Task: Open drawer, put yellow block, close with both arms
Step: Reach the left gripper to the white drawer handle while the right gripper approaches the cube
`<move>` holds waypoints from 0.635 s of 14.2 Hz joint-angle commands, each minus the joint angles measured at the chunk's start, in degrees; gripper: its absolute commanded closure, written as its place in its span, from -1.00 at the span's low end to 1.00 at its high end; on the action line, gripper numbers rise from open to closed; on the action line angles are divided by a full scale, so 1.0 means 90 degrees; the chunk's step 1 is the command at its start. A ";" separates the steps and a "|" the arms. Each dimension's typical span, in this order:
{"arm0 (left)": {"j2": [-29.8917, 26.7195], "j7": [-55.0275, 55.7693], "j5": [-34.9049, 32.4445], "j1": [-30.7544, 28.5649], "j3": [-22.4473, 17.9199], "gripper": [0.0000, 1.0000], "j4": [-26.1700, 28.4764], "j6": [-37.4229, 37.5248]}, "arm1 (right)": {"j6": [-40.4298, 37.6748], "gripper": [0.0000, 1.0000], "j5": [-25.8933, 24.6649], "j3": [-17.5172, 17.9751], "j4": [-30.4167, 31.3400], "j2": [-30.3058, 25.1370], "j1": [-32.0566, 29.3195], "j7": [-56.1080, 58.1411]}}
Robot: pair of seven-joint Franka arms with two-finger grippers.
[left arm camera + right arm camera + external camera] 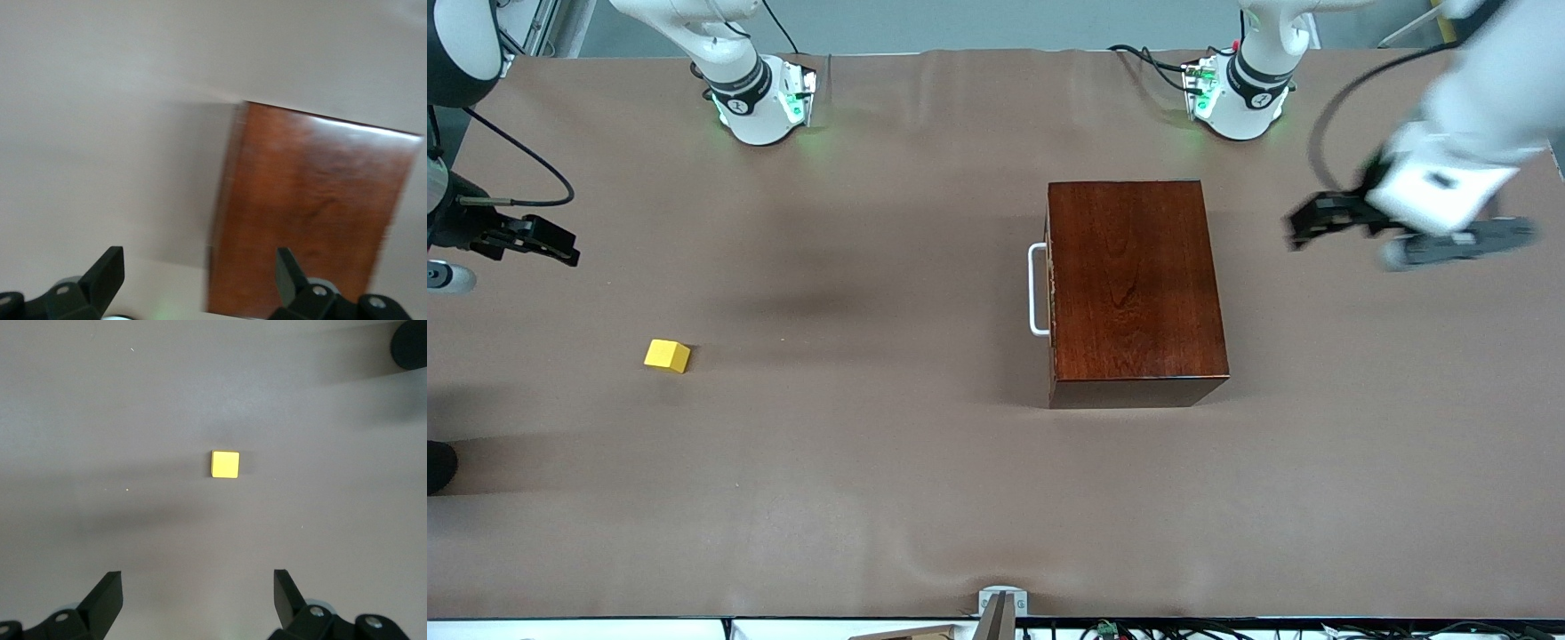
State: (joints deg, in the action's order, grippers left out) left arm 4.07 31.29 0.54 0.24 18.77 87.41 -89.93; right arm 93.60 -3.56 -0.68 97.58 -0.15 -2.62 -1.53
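The mahogany box [1134, 289] stands on the brown table toward the left arm's end, with the drawer shut. The drawer's white bar handle [1037, 289] faces the right arm's end. The yellow block [667, 356] lies on the table toward the right arm's end, well apart from the box. My left gripper [1303, 227] is up in the air beside the box, at the left arm's end. It is open and empty, and the left wrist view [200, 273] shows the box top [313, 207]. My right gripper [556, 244] hangs open and empty above the table near the block [225, 464], fingers wide [198, 597].
A black rounded object [438, 467] sits at the table edge at the right arm's end and also shows in the right wrist view [410, 343]. A small metal bracket [1000, 604] sits at the table's near edge. The green-lit arm bases [765, 98] [1232, 93] stand along the table's farthest edge.
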 commanded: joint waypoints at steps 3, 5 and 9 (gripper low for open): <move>0.0787 0.1997 0.0018 0.1074 0.0170 -1.00 -0.0688 -0.0280 | 0.0468 -1.00 0.0004 0.0016 0.0416 -0.0071 -0.0109 -0.0025; 0.0915 0.2507 -0.0011 0.1514 0.0170 -1.00 -0.0689 -0.0544 | 0.0654 -1.00 0.0004 0.0016 0.0543 -0.0071 -0.0109 -0.0025; 0.1402 0.2880 -0.0215 0.2325 0.0160 -1.00 -0.0718 -0.1022 | 0.0869 -1.00 0.0004 0.0007 0.0622 0.0094 -0.0294 0.0091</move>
State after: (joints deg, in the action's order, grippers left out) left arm 13.72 55.82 0.37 18.10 20.55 82.99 -97.67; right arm 100.15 -3.56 -1.17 102.59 0.21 -3.45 -1.51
